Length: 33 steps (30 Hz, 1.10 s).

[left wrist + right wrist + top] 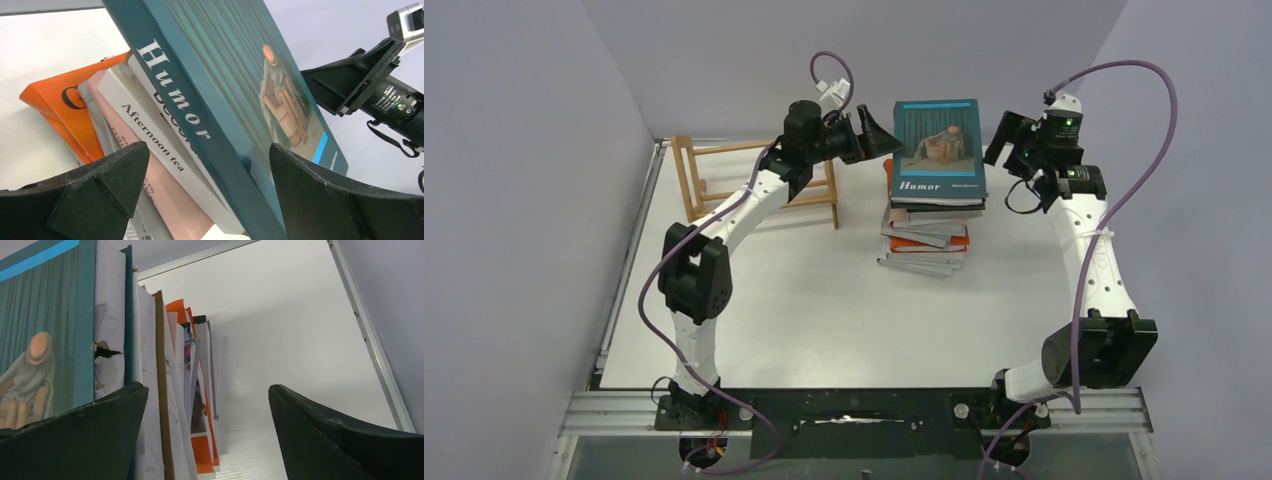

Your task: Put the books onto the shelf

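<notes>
The books lie in one stack at the back middle of the table, with the large teal "Humor" on top. My left gripper hovers open just left of the stack's top. In the left wrist view the spines of "Humor", a white book, a pink one and the orange one show between and beyond the left gripper's spread fingers. My right gripper hangs open to the right of the stack. Past the right gripper the page edges show. The wooden shelf stands back left, holding nothing that shows.
My left arm crosses in front of the shelf and hides part of it. Grey walls close in on both sides, with a metal rail along the table's left edge. Purple cables loop off both arms.
</notes>
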Available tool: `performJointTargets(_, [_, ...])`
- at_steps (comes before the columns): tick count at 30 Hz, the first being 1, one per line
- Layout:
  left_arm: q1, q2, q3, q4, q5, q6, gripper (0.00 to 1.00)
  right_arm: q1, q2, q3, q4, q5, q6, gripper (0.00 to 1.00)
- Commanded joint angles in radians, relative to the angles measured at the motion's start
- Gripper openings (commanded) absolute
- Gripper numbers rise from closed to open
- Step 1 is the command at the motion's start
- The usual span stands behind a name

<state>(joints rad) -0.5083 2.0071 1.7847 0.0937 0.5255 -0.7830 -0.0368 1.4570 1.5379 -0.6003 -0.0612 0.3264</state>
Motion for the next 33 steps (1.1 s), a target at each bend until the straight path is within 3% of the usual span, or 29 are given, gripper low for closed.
performJointTargets(1, [0.005,0.011,0.069,0.096,0.059,-0.031,0.93,0.025,0.0,0.045,0.034,-0.015,-0.007,0.98])
performJointTargets(21, [-0.001,0.119,0.152,0.174,0.19,-0.117,0.93,0.04,0.029,0.068,0.044,-0.003,-0.016,0.98])
performJointTargets(33, [-0.019,0.104,0.148,0.228,0.243,-0.13,0.93,0.075,0.058,0.104,0.037,0.02,-0.046,0.98])
